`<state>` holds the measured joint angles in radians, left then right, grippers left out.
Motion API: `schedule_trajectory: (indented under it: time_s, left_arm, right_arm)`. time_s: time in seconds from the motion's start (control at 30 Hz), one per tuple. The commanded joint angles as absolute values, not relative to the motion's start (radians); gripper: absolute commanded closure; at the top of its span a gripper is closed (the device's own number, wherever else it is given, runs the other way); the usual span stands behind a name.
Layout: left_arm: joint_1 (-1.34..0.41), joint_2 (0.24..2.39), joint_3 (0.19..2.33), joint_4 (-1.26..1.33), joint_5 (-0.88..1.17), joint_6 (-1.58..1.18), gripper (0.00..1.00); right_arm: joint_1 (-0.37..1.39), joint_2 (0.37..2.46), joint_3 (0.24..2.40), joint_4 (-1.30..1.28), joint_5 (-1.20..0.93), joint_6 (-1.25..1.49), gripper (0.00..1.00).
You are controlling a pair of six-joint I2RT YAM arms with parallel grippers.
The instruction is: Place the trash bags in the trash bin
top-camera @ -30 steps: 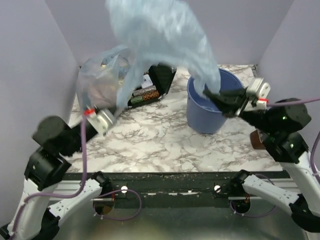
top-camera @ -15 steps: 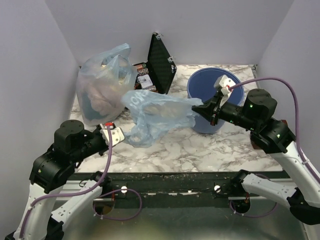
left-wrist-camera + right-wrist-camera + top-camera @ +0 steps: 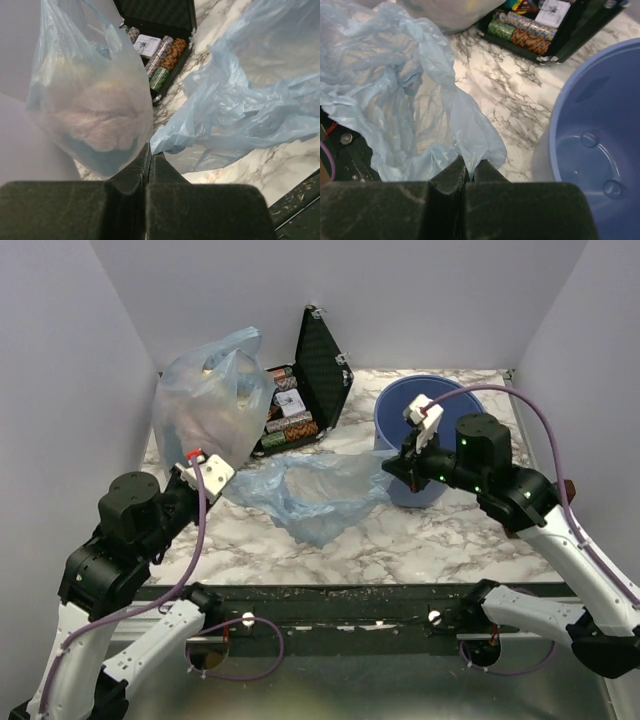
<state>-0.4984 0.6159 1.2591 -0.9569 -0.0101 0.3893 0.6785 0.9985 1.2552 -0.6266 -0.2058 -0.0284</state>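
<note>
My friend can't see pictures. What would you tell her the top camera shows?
A limp blue bag sags between the left hand and right hand, each pinching one end, over a marble table. The blue bin stands by the right hand. At the back left are a stuffed bag and an open black case of chips.

Marbled table (image 3: 455, 540) with blue bin (image 3: 392, 420), chip case (image 3: 322, 360), stuffed bag (image 3: 205, 405)

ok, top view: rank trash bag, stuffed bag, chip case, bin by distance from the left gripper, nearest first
1. Trash bag, pinched in the left gripper, spreading to its right.
2. Stuffed bag, just beyond it, back left.
3. Chip case, open, back centre.
4. Bin, back right.
</note>
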Motion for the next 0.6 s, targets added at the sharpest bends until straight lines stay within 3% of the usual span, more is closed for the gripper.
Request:
schedule_trajectory:
  time_s: [0.0,0.07,0.13,0.2,0.27,0.33,0.4,0.47,0.5,0.57]
  left_arm:
    - [-0.494,0.739,1.276,-0.791,0.100,0.255,1.00]
    - [-0.492,0.881,1.359,-0.610,0.039,0.322,1.00]
    - [-0.474,1.088,1.568,-0.406,-0.062,0.434,1.00]
    - [-0.450,1.336,1.977,-0.296,-0.121,0.460,1.00]
    - [-0.451,1.544,2.438,-0.334,-0.108,0.492,1.00]
    - [-0.459,1.627,2.705,-0.406,-0.028,0.523,1.00]
    - [-0.462,1.519,2.606,-0.603,0.099,0.499,1.00]
    - [-0.462,1.232,2.074,-0.783,0.213,0.436,1.00]
    - [-0.462,1.045,1.757,-0.842,0.274,0.410,1.00]
    - [-0.463,0.733,1.359,-0.998,0.388,0.349,1.00]
  right_arm:
    - [0.673,1.089,1.316,-0.536,-0.347,-0.121,0.99]
    - [0.663,1.199,1.435,-0.338,-0.211,-0.150,0.99]
    - [0.608,1.398,1.739,-0.197,-0.144,-0.184,0.99]
    - [0.575,1.643,2.222,-0.155,-0.051,-0.189,0.99]
    - [0.569,1.875,2.762,-0.143,-0.096,-0.240,0.99]
    - [0.578,1.919,2.952,-0.155,-0.164,-0.278,0.99]
    - [0.580,1.777,2.802,-0.387,-0.211,-0.217,0.99]
    - [0.580,1.457,2.191,-0.476,-0.317,-0.143,0.99]
    - [0.583,1.199,1.677,-0.383,-0.378,-0.106,0.99]
    - [0.621,0.951,1.288,-0.453,-0.477,-0.129,0.99]
